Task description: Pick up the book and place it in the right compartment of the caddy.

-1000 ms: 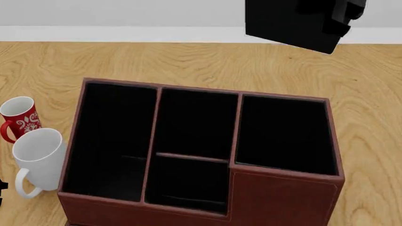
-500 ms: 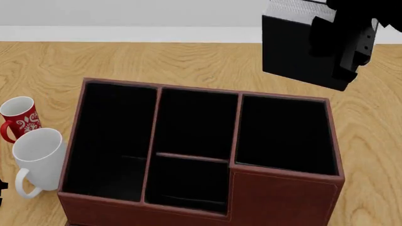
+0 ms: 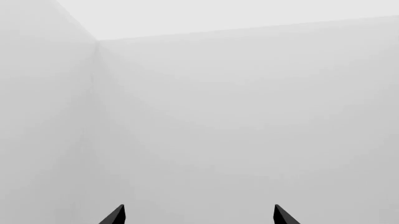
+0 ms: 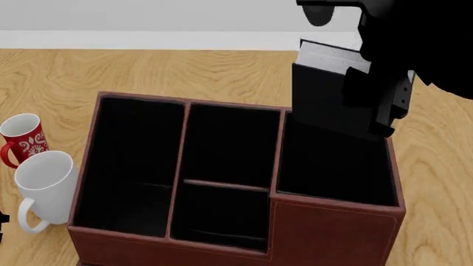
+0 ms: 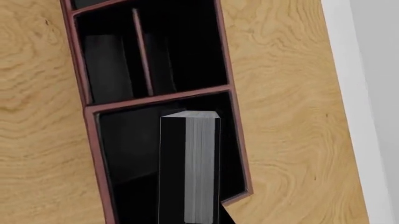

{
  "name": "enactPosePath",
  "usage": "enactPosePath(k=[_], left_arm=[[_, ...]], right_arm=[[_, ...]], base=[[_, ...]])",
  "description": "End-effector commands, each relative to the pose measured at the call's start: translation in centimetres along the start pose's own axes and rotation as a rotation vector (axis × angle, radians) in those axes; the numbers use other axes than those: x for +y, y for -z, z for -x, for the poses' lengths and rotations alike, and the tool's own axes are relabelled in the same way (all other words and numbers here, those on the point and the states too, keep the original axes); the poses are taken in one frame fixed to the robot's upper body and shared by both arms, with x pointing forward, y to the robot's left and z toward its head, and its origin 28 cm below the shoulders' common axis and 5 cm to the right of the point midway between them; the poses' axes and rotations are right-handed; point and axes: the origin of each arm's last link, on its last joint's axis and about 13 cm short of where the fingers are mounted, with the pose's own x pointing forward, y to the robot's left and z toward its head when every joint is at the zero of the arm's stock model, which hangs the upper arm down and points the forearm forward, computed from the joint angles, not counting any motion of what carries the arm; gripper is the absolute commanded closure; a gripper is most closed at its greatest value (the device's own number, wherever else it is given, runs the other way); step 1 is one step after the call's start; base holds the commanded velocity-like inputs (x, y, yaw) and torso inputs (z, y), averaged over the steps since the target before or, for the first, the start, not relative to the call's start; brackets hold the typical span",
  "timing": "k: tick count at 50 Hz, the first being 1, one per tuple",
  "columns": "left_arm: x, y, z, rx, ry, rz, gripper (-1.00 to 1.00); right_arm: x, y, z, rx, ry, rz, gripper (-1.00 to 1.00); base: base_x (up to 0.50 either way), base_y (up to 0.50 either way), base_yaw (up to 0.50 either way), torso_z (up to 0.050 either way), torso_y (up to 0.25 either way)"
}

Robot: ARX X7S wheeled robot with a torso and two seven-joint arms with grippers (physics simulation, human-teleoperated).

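From the head we look down on the caddy point(image 4: 236, 183) and table point(image 4: 148, 72). Our right wrist camera looks down into this same caddy. Our left wrist camera faces only blank walls.

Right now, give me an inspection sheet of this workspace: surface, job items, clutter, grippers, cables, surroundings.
Surface: wooden table, light grain, bare around the box.
Job's things: the book is held upright, page edges up, its lower end over the back of the right compartment of the caddy; the right wrist view shows it above that black-lined section. All the caddy's sections look empty.
Clutter: red patterned mug and white mug beside the caddy's left wall.
Grippers: right gripper shut on the book; left gripper open, holding nothing, pointed at a wall.
Cables: nothing seen.
Surroundings: plain pale wall behind the table.
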Motion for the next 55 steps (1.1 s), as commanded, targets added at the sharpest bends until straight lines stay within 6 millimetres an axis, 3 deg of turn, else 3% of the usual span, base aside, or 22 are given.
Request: enactPosePath(k=[1, 29, 55], left_arm=[[0.0, 0.0, 0.0, 0.0, 0.0, 0.0, -1.0], [0.0, 0.0, 0.0, 0.0, 0.0, 0.0, -1.0], [0.0, 0.0, 0.0, 0.0, 0.0, 0.0, -1.0]], right_arm=[[0.5, 0.2, -1.7, -0.006, -0.01, 0.031, 1.0], [1.1, 1.8, -5.6, 0.02, -0.048, 0.028, 1.0], [0.9, 2.0, -9.3, 0.013, -0.041, 0.043, 1.0]], base=[[0.0, 0.0, 0.0, 0.0, 0.01], [0.0, 0.0, 0.0, 0.0, 0.001], [0.0, 0.0, 0.0, 0.0, 0.002]])
